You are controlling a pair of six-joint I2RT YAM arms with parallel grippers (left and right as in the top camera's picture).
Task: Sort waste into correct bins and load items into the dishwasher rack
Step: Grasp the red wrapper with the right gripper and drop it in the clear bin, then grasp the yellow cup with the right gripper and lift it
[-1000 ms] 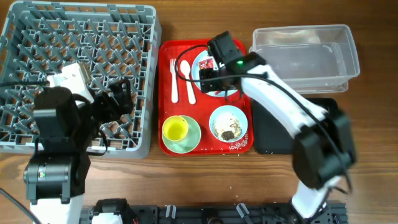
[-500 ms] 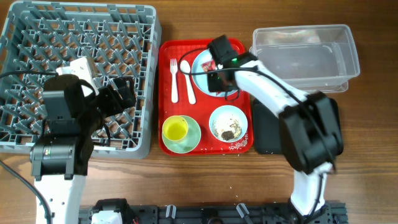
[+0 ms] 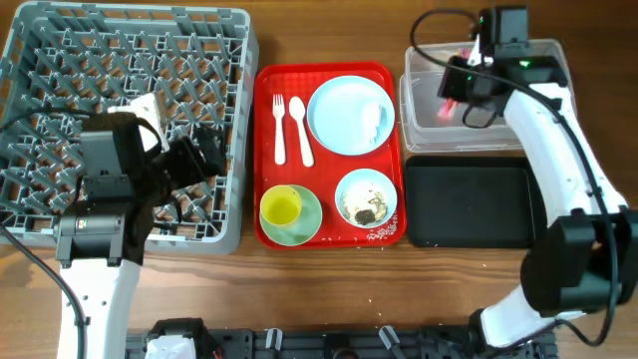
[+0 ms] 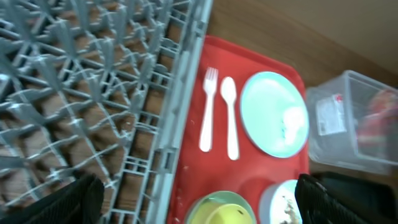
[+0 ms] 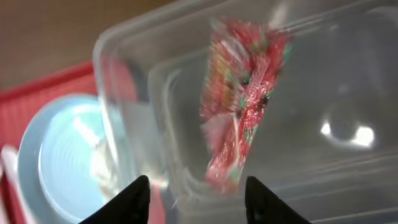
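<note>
My right gripper point(image 3: 457, 92) is open over the left part of the clear plastic tub point(image 3: 518, 60). The red snack wrapper point(image 5: 242, 106) shows blurred inside the tub point(image 5: 348, 81), beyond the spread fingers point(image 5: 199, 202), not held. The crumpled napkin point(image 3: 375, 118) lies on the light blue plate point(image 3: 334, 115). My left gripper point(image 3: 204, 158) is open and empty above the grey rack's point(image 3: 120, 60) right side. In the left wrist view its fingers point(image 4: 202, 208) frame the yellow cup point(image 4: 227, 214). The fork point(image 3: 279, 128) and spoon point(image 3: 301, 130) lie on the red tray.
The red tray point(image 3: 267, 85) also holds the yellow cup point(image 3: 281, 206) inside the pale green bowl point(image 3: 307, 224) and the light blue bowl point(image 3: 366, 197) with rice and dark bits. The black tray point(image 3: 469, 202) lies in front of the tub.
My right arm swung from the plate to the clear tub, carrying the red wrapper, and the wrapper is now free of the jaws. My left arm shifted slightly.
</note>
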